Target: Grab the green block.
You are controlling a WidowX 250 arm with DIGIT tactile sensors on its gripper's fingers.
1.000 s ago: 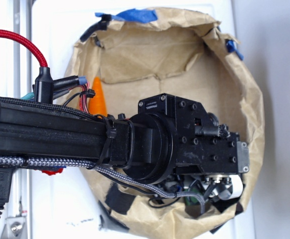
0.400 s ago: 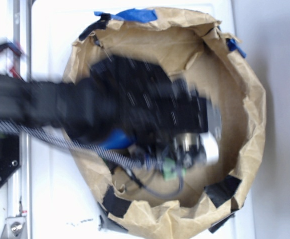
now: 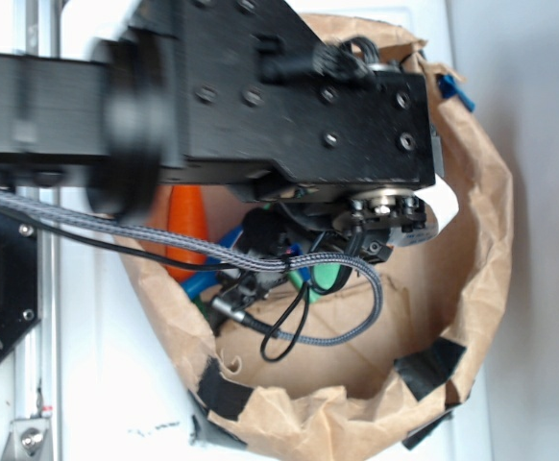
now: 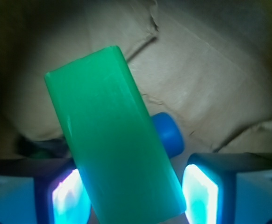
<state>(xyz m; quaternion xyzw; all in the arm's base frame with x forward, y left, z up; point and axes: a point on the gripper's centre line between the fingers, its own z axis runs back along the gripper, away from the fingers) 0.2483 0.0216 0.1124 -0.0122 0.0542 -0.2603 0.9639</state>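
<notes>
The green block (image 4: 112, 135) is a smooth solid green bar, tilted with its far end leaning left. My gripper (image 4: 131, 205) is shut on its near end, with the glowing left pad (image 4: 68, 200) and right pad (image 4: 199, 193) against its sides. In the exterior view only a small patch of the green block (image 3: 329, 279) shows under the black wrist, above the floor of the brown paper bag (image 3: 481, 240).
A blue bottle-shaped toy (image 4: 168, 133) lies on the bag floor behind the block and shows at the left of the bag (image 3: 230, 240). An orange carrot (image 3: 188, 230) lies by the bag's left wall. The crumpled bag walls ring the gripper. Cables (image 3: 356, 317) hang below the wrist.
The arm has swung from the bag's lower right towards its middle and top and looms larger in the exterior view. The green block has come with the gripper.
</notes>
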